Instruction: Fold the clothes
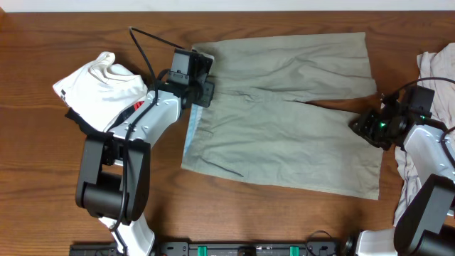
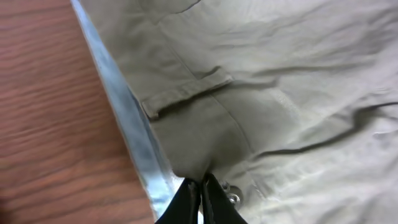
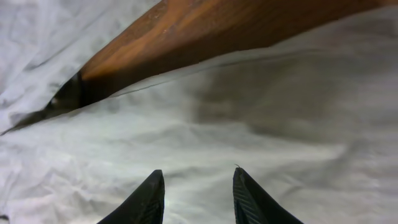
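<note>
The grey-green khaki shorts (image 1: pixel 284 121) lie spread flat on the table, waistband to the left with its pale blue inner band (image 1: pixel 190 131) showing. My left gripper (image 1: pixel 206 82) sits near the waistband's middle. In the left wrist view it (image 2: pixel 202 180) is shut, with a bunch of the shorts (image 2: pixel 280 93) pinched at its tips beside a metal snap (image 2: pixel 232 198). My right gripper (image 1: pixel 362 124) hovers at the leg hems on the right. It (image 3: pixel 198 175) stands open over the pale cloth of the shorts (image 3: pixel 249 112), nothing between its fingers.
A white garment (image 1: pixel 99 85) lies piled at the left over a black-and-red one (image 1: pixel 135 107), under the left arm. An off-white garment (image 1: pixel 437 67) lies at the right edge beside the right arm. Bare wood table (image 1: pixel 284 213) runs along the front.
</note>
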Tool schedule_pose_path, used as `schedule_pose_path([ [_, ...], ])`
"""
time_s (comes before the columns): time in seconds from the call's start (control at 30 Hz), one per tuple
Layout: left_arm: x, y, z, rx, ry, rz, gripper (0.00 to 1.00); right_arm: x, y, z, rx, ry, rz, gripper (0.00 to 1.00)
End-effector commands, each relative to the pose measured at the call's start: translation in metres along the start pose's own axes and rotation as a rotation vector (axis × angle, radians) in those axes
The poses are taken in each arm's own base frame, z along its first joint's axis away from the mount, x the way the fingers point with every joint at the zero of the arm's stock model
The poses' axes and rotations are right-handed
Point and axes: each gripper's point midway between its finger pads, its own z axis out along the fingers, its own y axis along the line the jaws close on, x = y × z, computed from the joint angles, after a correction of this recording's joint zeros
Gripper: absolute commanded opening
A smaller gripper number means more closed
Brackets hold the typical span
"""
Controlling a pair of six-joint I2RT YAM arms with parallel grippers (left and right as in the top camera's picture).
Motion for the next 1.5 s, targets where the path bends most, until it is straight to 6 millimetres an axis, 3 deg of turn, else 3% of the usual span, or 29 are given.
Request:
schedule_pose_path([
  [0.0, 0.004, 0.022, -0.002, -0.122, 0.021, 0.042, 0.06, -0.004, -0.003, -0.003, 0.046, -0.016, -0.02, 0.35],
  [0.17, 0.005, 0.023, -0.002, -0.126, 0.025, 0.059, 0.06, 0.001, -0.017, -0.004, 0.123, -0.003, 0.017, 0.34],
  [0.33, 0.005, 0.023, -0.002, -0.126, 0.025, 0.059, 0.06, -0.006, -0.032, -0.007, 0.208, -0.043, 0.048, 0.31],
  [0.4, 0.005, 0.023, -0.002, -0.126, 0.025, 0.059, 0.06, -0.017, -0.031, -0.007, 0.199, -0.09, 0.04, 0.29],
  [0.5, 0.005, 0.023, -0.002, -0.126, 0.025, 0.059, 0.06, -0.04, -0.015, -0.008, 0.097, -0.168, 0.024, 0.16],
  [0.67, 0.005, 0.022, -0.002, -0.125, 0.025, 0.059, 0.06, -0.071, 0.004, -0.015, -0.01, -0.286, 0.028, 0.15],
  [0.87, 0.005, 0.022, -0.002, -0.125, 0.025, 0.058, 0.06, -0.09, -0.007, -0.005, 0.035, -0.355, 0.049, 0.06],
  [1.07, 0.005, 0.022, -0.002, -0.125, 0.026, 0.054, 0.06, -0.073, -0.027, 0.028, 0.072, -0.253, 0.102, 0.05],
  [1.47, -0.002, 0.022, -0.016, -0.124, 0.042, 0.054, 0.06, -0.054, -0.052, 0.027, 0.126, -0.173, 0.16, 0.05],
])
